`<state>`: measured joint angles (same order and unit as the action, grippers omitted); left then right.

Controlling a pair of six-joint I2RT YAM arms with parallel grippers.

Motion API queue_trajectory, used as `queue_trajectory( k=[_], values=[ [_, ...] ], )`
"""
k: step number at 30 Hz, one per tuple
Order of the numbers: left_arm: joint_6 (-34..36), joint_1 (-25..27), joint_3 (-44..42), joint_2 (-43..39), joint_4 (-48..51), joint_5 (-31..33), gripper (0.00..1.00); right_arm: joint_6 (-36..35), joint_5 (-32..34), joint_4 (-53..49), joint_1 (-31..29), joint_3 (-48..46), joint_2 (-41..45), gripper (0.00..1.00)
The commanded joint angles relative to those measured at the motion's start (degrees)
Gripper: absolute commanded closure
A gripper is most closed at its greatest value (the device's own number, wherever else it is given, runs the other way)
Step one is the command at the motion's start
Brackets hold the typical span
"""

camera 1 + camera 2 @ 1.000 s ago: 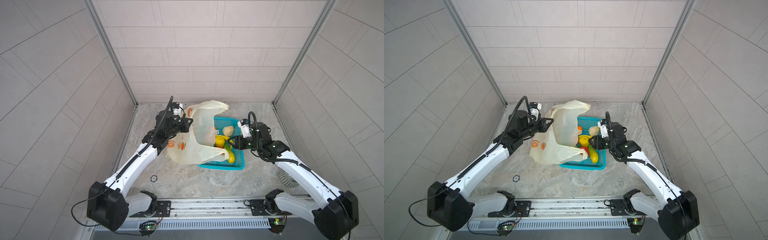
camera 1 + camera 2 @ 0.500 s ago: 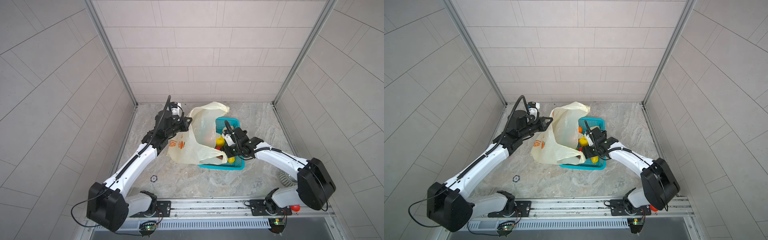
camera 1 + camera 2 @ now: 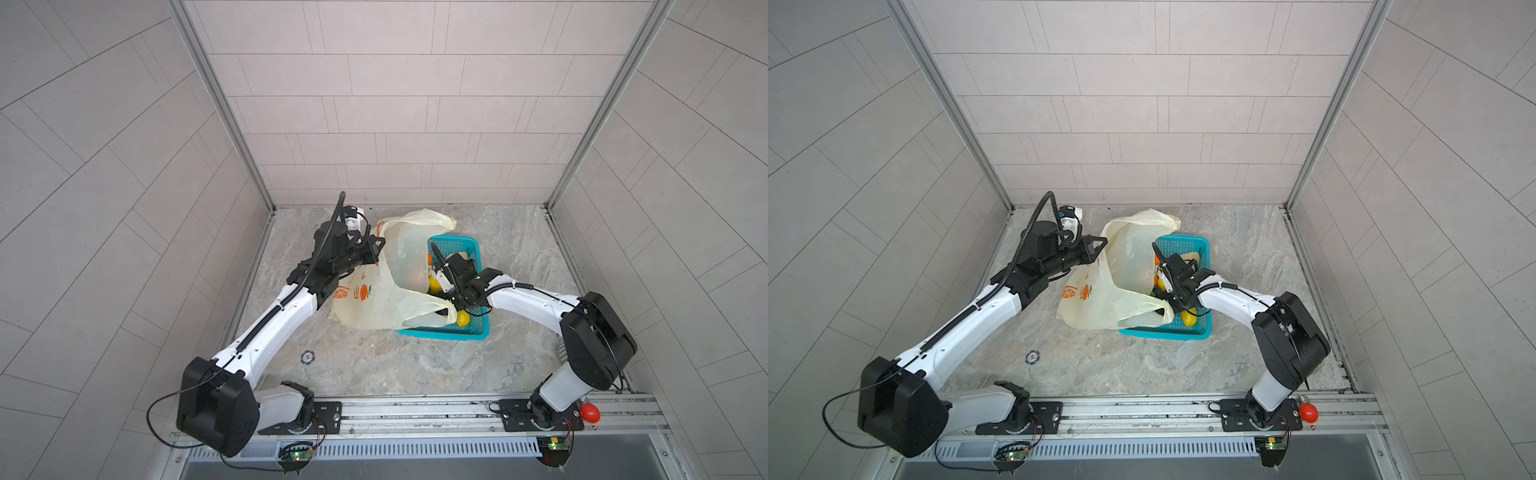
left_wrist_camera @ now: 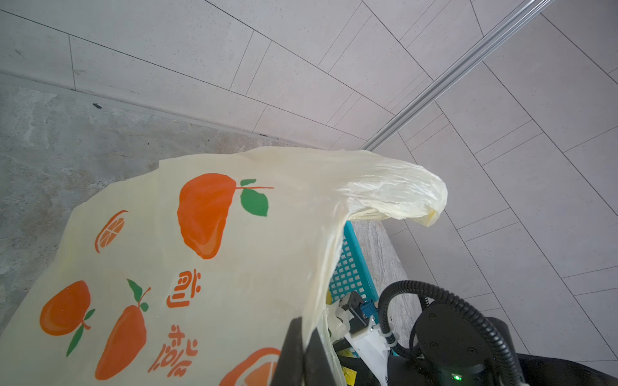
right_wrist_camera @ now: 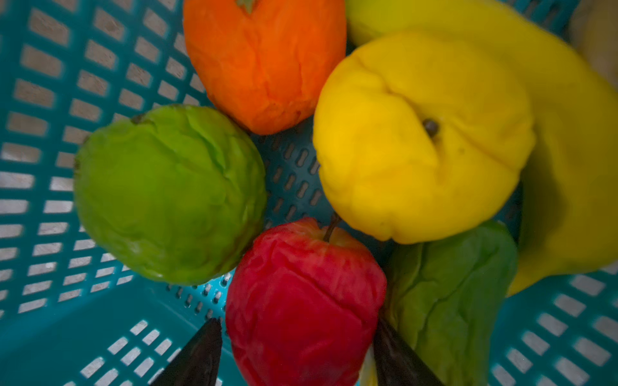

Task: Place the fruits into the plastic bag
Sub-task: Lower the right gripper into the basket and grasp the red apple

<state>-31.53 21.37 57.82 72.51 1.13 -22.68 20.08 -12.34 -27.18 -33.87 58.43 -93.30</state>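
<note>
**Right fingers straddle a red fruit; left fingers hold the bag's rim**

The left fingers (image 4: 292, 354) are closed on the rim of the plastic bag (image 4: 200, 267), holding its mouth up. In both top views the bag lies on the desk (image 3: 374, 365) at 9 o'clock from the teal basket (image 3: 457, 332). Its mouth faces 3 o'clock and its film drapes over that side of the basket.

The fruits sit in the basket. There the right fingers (image 5: 200, 354) stand open on either side of a red fruit (image 5: 301, 300), not yet pinching it. Its long axis runs straight out from the fingers, stem end farthest, so closing would likely grip across its narrower width. A green fruit (image 5: 167, 194), an orange fruit (image 5: 264, 63) and a yellow round fruit (image 5: 421, 140) crowd close around it.

The right arm is the nearer one, since the left is taken up with the bag. From the fruit, the bag's mouth lies toward 9 o'clock in a top view.

In both top views the right fingertips are hidden under the wrist. An orange blur shows through the film, but I cannot tell whether it is inside the bag or behind it.
</note>
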Motion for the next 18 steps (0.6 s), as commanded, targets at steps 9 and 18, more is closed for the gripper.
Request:
queue_trajectory(
  k=[9, 18],
  values=[
    [0.6, -0.2, -0.9, 0.3, -1.4, -1.3, 1.0, -0.5, 6.0, 4.1, -0.1, -1.0, -4.0, 0.49],
    [0.9, -0.3, -0.8, 0.0, -0.9, -1.1, 1.0, -0.8, 8.0, 0.3, 0.3, -3.0, 10.6, 0.61]
  ],
)
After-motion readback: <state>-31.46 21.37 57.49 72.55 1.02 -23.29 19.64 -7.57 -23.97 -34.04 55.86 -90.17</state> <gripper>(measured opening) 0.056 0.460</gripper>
